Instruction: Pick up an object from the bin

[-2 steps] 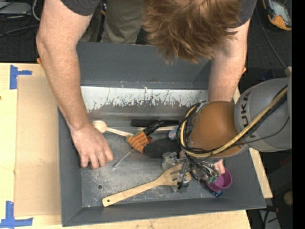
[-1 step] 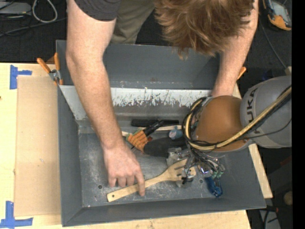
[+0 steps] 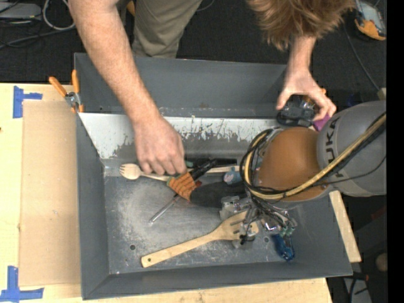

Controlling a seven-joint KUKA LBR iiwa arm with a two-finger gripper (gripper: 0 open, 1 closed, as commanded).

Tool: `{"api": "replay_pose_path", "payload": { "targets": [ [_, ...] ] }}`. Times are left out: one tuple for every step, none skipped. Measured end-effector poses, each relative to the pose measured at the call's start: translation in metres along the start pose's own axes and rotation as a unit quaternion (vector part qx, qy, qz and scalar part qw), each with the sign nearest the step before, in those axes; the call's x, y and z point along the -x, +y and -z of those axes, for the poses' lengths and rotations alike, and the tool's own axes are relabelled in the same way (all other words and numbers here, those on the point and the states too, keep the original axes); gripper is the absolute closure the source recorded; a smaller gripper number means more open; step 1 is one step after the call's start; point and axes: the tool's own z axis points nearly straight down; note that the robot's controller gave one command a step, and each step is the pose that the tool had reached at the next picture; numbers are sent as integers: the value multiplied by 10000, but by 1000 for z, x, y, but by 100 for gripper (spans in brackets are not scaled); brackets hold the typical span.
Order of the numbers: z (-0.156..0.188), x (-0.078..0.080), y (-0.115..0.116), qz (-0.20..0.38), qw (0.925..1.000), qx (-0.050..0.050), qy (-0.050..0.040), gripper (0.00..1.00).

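Observation:
My gripper (image 3: pixel 245 231) is low over the bin's floor at the right, under the arm's orange cover. It stands at the broad end of a wooden spatula (image 3: pixel 183 247), whose handle runs down-left toward the front wall. A small blue thing (image 3: pixel 285 249) lies just right of the gripper. A black rounded object (image 3: pixel 208 196) lies up-left of it, with an orange-brown ribbed piece (image 3: pixel 183 185) at its end.
A person's hand (image 3: pixel 158 151) reaches into the middle of the bin, onto a light wooden spoon (image 3: pixel 130 171) by the back wall. A thin metal rod (image 3: pixel 164 211) lies below that hand. The person's other hand holds a black device (image 3: pixel 295 110) at the back right rim.

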Motion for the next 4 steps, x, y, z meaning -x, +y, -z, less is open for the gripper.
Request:
{"api": "replay_pose_path", "payload": {
  "targets": [
    [-2, -4, 0, -129, 9999, 1, 10, 0],
    [-1, -3, 0, -131, 9999, 0, -9, 100],
    [-1, -3, 0, -136, 9999, 1, -9, 100],
    [-1, -3, 0, -139, 9999, 2, -9, 100]
  ]
}}
